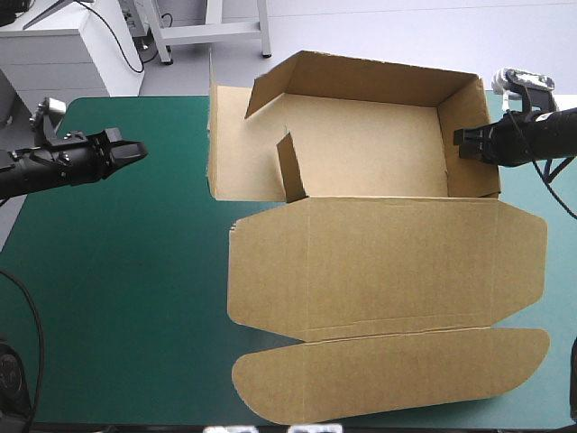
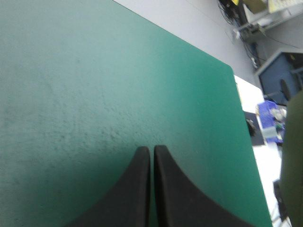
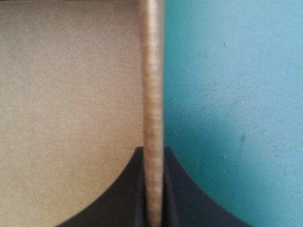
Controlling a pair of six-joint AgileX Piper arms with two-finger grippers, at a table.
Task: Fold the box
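Counter (image 1: pixel 117 289) under a teal-green cover fills most of the high view. The brown box (image 1: pixel 361 144) takes up its right half, reaching from the far edge almost to the near one. The far part of the box stands as an open tray, with the far wall (image 1: pixel 379 77) and the right wall (image 1: pixel 469 104) raised. On the left side a short flap (image 1: pixel 290 167) stands tilted inward, and a side panel (image 1: pixel 236 135) lies outside it. The lid (image 1: pixel 379 262) lies flat on the cover toward the near edge, and its rounded tuck flap (image 1: pixel 388 370) is spread out beyond it.

The right claw (image 1: pixel 462 144) comes in from the counter's right edge and pinches the right wall near its top edge. In the right wrist view the black fingers (image 3: pixel 123 198) are all but pressed together. The wall's edge runs straight ahead from between them, with brown board on one side and teal-green cover on the other.

The left claw (image 1: pixel 140 151) hangs over bare cover on the counter's left side. It points toward the box but is well apart from it. In the left wrist view its fingers (image 2: pixel 137 189) are pressed together into one arch, with only the teal-green cover ahead, running out to the counter's edge.
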